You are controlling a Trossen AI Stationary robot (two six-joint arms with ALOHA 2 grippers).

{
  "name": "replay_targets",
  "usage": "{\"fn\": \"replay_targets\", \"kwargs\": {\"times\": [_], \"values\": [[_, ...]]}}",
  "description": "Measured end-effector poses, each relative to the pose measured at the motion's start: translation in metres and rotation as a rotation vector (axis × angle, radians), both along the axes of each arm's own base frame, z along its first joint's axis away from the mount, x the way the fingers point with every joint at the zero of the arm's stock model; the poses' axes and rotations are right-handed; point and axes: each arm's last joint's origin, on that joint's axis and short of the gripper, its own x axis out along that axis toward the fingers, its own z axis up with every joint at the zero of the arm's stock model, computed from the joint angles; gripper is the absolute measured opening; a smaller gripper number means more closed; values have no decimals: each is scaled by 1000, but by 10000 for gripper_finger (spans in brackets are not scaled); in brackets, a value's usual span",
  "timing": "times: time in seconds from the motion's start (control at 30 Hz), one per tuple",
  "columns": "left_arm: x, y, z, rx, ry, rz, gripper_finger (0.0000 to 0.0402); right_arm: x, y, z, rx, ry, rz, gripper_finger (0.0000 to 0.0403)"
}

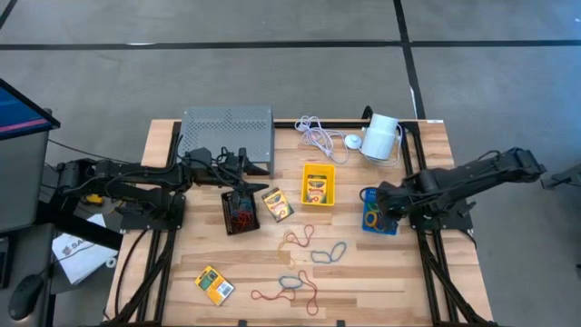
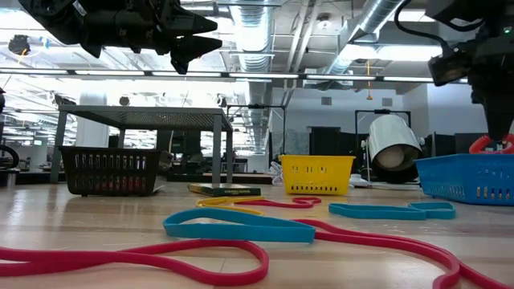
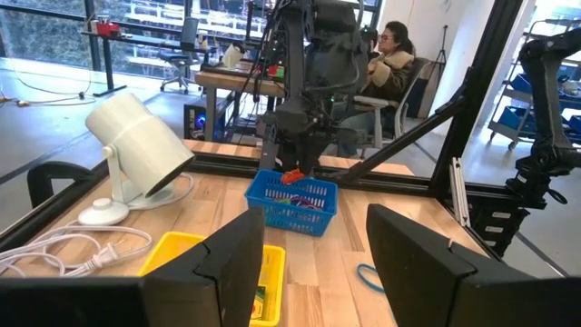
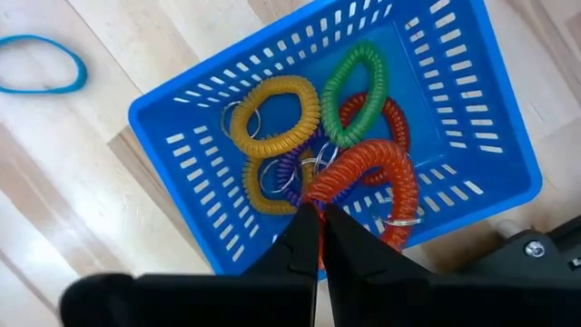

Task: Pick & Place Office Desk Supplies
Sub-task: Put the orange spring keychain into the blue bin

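Even, bright light over the bench (image 1: 272, 272) from ceiling fixtures seen in the low view; shadows under the arms stay soft and short. In that low view the nearest red band (image 2: 136, 261) blurs at the front edge. The left wrist's dark fingers (image 3: 231, 263) sit soft, out of focus

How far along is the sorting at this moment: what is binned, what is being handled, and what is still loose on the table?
Done: coiled bands sit in the blue bin, one crayon box in the yellow bin, red items in the black bin. In hand: the right tool is shut on an orange coil over the blue bin; the left tool hangs open above the black bin. Left: two crayon boxes and several flat bands on the table.
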Motion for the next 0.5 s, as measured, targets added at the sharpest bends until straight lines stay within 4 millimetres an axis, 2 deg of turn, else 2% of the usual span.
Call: {"fn": "replay_targets", "kwargs": {"times": [0.33, 0.5], "values": [[0, 0, 0, -1, 1, 0, 190, 6, 1, -3, -5, -7, 18, 4], [0, 0, 0, -1, 1, 0, 190, 7, 1, -2, -3, -19, 21, 41]]}}
